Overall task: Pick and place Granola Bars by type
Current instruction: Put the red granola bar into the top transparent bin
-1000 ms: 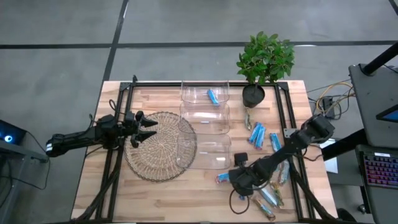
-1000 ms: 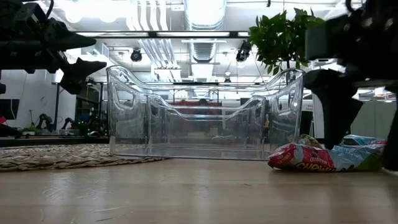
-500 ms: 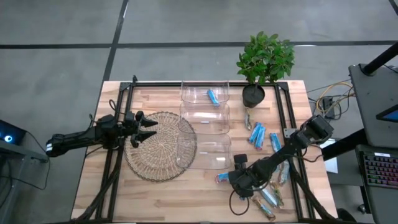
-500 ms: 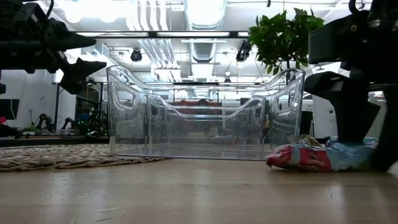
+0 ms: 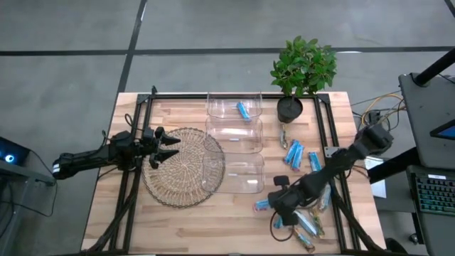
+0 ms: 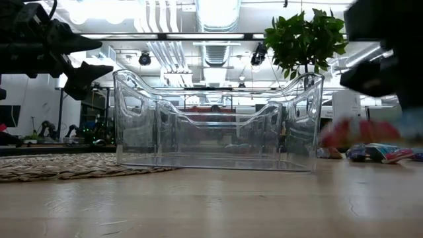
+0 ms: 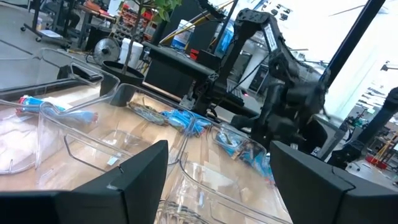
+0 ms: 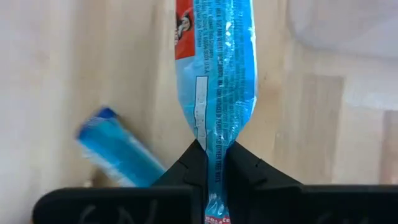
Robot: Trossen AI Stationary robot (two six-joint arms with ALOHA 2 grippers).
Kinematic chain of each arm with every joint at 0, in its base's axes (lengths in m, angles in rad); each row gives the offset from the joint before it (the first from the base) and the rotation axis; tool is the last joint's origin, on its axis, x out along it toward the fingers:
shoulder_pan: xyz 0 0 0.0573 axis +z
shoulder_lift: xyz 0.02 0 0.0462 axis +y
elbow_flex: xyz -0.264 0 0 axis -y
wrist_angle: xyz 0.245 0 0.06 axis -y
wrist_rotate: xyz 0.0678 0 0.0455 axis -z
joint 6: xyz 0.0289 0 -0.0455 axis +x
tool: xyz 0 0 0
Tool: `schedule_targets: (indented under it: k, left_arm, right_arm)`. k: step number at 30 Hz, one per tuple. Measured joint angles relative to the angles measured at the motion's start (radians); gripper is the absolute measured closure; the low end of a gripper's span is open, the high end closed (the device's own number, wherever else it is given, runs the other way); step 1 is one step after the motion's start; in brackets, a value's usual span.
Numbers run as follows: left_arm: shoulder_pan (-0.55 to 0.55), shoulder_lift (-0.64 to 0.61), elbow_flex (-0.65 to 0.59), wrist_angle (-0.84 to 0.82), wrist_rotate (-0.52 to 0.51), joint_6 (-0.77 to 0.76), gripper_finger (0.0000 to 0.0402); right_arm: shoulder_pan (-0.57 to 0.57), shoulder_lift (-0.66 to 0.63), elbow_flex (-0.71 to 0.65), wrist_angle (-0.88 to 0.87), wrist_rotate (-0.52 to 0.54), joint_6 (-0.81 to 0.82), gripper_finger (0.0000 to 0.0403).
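The right gripper [image 5: 274,205] is positioned low over the near right part of the table [image 5: 234,227], its fingers [image 8: 245,163] pinched tight on a blue granola bar [image 8: 216,81] with a red patch; in the high view that bar [image 5: 262,205] sticks out to the left of the gripper, just near of the nearest clear bin [image 5: 234,175]. A second blue bar [image 8: 118,147] is seen on the wood beside it. More blue bars [image 5: 293,151] are scattered to the right of the bins, others [image 5: 307,226] lie near the right arm at the near right corner, and one blue bar [image 5: 243,110] is inside the far bin [image 5: 234,105]. The middle bin [image 5: 234,135] holds nothing visible. The left gripper [image 5: 169,146] is held above the woven mat [image 5: 181,168] on the left, fingers spread apart, nothing in them. A potted plant [image 5: 302,67] stands at the far right.
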Motion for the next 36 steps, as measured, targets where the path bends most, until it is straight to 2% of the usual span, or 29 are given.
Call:
schedule_targets:
  k: [8,11,15,19,24,29,36]
  left_arm:
    - [0.0,0.0,0.0,0.0,0.0,0.0,0.014]
    - [0.0,0.0,0.0,0.0,0.0,0.0,0.014]
    - [0.0,0.0,0.0,0.0,0.0,0.0,0.014]
    - [0.0,0.0,0.0,0.0,0.0,0.0,0.014]
    - [0.0,0.0,0.0,0.0,0.0,0.0,0.014]
    - [0.0,0.001,0.0,0.0,0.0,0.0,0.014]
    - [0.0,0.008,0.0,0.0,0.0,0.0,0.014]
  right_arm:
    - [0.0,-0.211,0.0,-0.016,-0.088,0.087,0.0385]
    - [-0.007,-0.276,0.0,-0.013,-0.084,0.134,0.0385]
    - [-0.054,-0.351,0.0,0.032,0.008,0.211,0.0385]
    - [-0.142,-0.394,0.0,0.087,0.175,0.278,0.0385]
    - [-0.287,-0.391,0.0,0.178,0.308,0.318,0.0385]
    - [-0.4,-0.362,0.012,0.286,0.34,0.316,0.0386]
    - [-0.499,-0.216,0.132,0.276,0.376,0.309,0.0391]
